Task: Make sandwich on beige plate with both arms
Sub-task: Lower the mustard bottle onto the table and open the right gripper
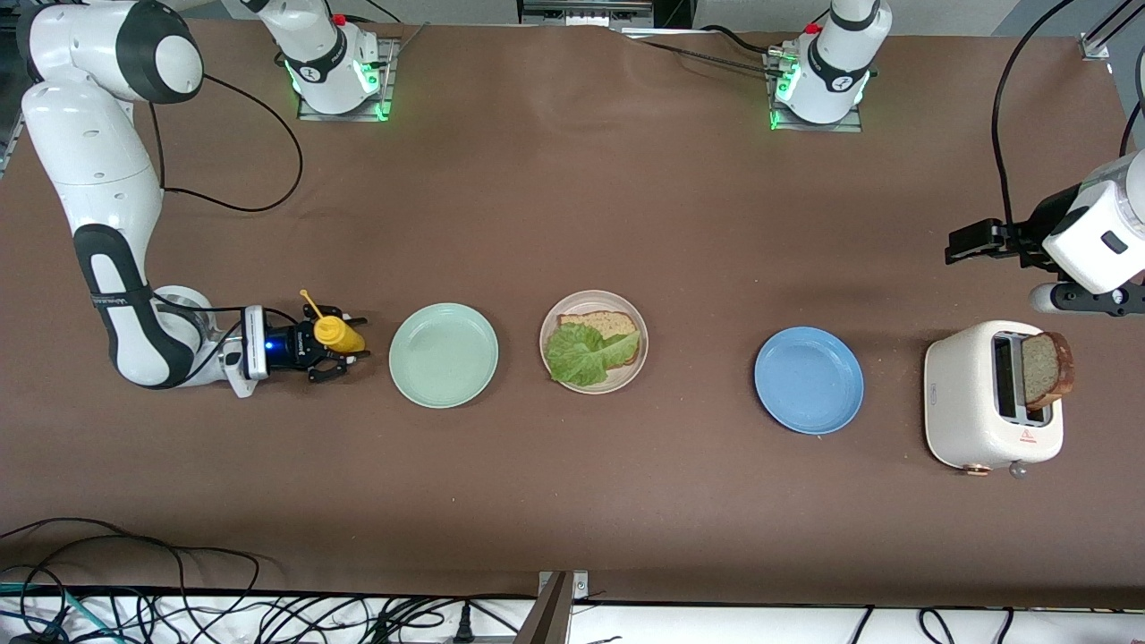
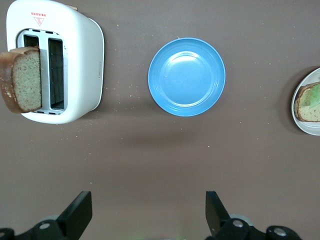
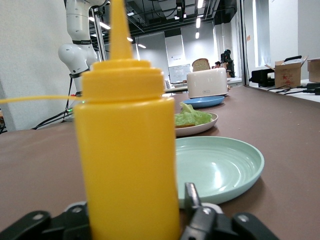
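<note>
— Open counter between the bases and the row of plates?
— Bare, wide enough for either hand.
— Along the row?
— Mint-green plate, beige plate, blue plate, toaster with bread slice sticking up; gaps between each.

Lettuce-topped bread on beige plate

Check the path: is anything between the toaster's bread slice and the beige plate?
Yes: the blue plate lies on the table between the toaster and the beige plate. It is low, so the slice, carried high, should clear it. The left gripper hangs open above bare table.
</note>
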Motion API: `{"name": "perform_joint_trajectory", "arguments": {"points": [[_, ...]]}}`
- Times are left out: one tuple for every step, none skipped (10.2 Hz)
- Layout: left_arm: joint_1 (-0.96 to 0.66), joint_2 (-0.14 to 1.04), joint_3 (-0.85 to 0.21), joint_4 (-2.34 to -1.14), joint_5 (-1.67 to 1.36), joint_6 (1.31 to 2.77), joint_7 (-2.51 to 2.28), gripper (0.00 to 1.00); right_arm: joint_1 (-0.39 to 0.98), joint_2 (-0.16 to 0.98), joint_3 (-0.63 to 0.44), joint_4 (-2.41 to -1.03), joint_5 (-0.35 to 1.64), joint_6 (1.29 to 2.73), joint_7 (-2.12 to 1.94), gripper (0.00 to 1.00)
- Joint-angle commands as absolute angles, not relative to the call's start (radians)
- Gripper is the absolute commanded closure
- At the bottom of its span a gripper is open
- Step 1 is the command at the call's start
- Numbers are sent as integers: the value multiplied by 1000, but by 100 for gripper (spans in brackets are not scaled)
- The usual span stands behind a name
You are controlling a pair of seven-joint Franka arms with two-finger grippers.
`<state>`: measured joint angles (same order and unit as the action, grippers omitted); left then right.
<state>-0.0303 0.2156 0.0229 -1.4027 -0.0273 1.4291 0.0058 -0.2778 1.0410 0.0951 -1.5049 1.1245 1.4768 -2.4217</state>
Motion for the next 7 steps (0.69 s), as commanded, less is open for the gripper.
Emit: {"name": "perform_joint_trajectory", "arguments": {"points": [[-29, 225, 17, -1374, 3, 1420, -2, 0, -302, 1045, 95, -1496, 1135, 1437, -2441, 0], [-29, 225, 17, -1374, 3, 1420, -2, 0, -322, 1045, 95, -1497, 1128, 1428, -2441, 0], [-29, 225, 17, -1374, 3, 1420, -2, 0, -342, 1040, 94, -1496, 1121, 1421, -2439, 0], [-29, 225, 17, -1374, 3, 1420, -2, 0, -363, 1032, 92, -1494, 1092, 1414, -2431, 0], [-29, 227, 17, -1374, 3, 1420, -2, 0, -388, 1031, 92, -1490, 1056, 1411, -2422, 0], [-29, 226, 17, -1374, 3, 1420, -2, 0, -408, 1011, 89, -1489, 1019, 1411, -2419, 0], [-29, 225, 18, -1374, 3, 1420, -2, 0, -416, 985, 71, -1489, 988, 1411, -2396, 0]]}}
